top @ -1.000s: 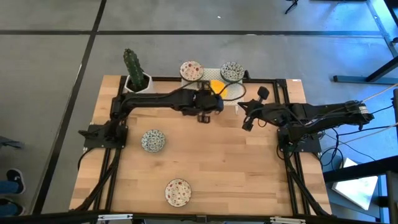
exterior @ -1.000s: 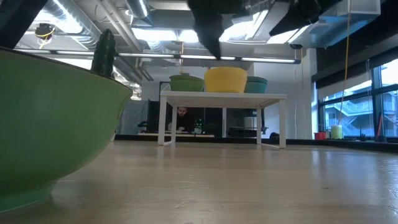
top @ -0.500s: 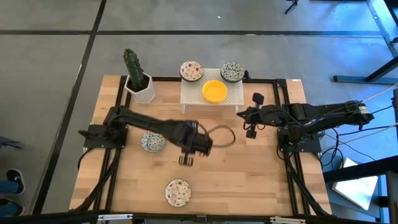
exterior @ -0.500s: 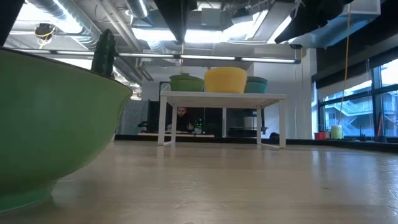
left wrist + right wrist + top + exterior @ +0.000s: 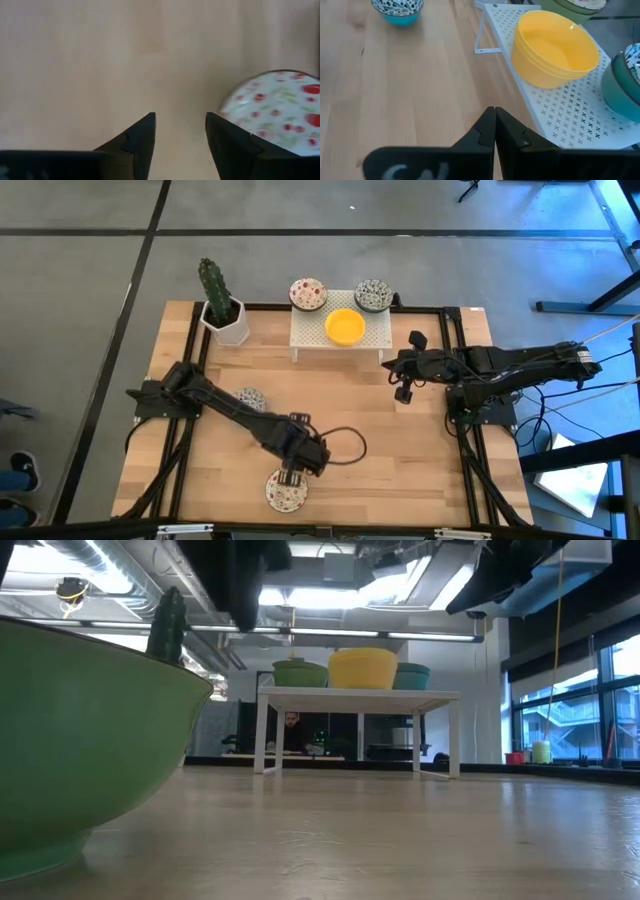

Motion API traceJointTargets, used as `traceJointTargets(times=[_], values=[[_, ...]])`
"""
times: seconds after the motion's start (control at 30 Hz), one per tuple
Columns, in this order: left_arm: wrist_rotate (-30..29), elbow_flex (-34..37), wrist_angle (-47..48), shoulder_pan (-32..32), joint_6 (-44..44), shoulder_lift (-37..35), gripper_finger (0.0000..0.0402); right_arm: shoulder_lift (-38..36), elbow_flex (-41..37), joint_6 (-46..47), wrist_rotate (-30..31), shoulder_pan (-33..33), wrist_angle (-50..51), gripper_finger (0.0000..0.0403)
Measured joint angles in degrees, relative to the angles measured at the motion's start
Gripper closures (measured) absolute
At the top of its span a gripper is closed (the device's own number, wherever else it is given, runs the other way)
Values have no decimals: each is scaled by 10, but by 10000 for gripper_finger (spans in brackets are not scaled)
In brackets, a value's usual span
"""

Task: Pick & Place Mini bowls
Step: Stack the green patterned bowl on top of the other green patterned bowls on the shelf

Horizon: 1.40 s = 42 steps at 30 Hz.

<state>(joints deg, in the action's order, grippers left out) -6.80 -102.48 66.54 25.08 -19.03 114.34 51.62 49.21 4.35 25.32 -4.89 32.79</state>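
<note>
The red-speckled bowl [image 5: 286, 489] is sitting nearest the front edge of the wooden table [image 5: 400, 450], well in front of the white perforated stand [image 5: 305, 332], which serves as the landmark here. The left gripper [image 5: 292, 474] is hanging just above this bowl's stand-facing rim, its fingers [image 5: 140, 137] spread apart and holding nothing; in the left wrist view bare wood is showing in the gap between them and the speckled bowl [image 5: 280, 110] is lying just off to one side of the gap.

Closer to the stand, a grey-green patterned bowl [image 5: 250, 399] is resting on the table, partly covered by the left arm reaching over it.

The right gripper [image 5: 404, 381] is hovering just beside the stand's right end, over the table, with its fingers [image 5: 492, 132] pressed together and clasping nothing. In its wrist view the plain yellow bowl [image 5: 555, 47] is sitting on the stand [image 5: 560, 107] ahead of it, and the patterned bowl [image 5: 397, 10] is standing farther across the wood.

On the stand itself the yellow bowl [image 5: 345, 326] is occupying the middle. At the stand's far edge, another red-speckled bowl [image 5: 308, 294] is sitting at the left corner and a second grey-green patterned bowl [image 5: 374, 294] at the right corner.

Left of the stand, the cactus in a white pot [image 5: 222, 308] is standing at the table's far corner.
</note>
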Motion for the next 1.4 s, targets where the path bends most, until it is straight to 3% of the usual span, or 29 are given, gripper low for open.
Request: traceJointTargets(times=[0.13,0.5,0.83,1.07,1.23,1.4], values=[[37,46,-62,17,-19,0,213,0,0,1,0,0,-1,395],[56,124,-75,27,-83,-1,193,0,0,18,0,0,-12,395],[91,167,-137,33,-88,-1,275,0,0,27,0,0,-12,395],[102,170,-147,26,-56,-2,381,0,0,27,0,0,-13,395],[122,170,-145,7,-35,-9,390,0,0,27,0,0,-12,395],[73,152,-123,-33,22,-55,394,0,0,27,0,0,-15,395]])
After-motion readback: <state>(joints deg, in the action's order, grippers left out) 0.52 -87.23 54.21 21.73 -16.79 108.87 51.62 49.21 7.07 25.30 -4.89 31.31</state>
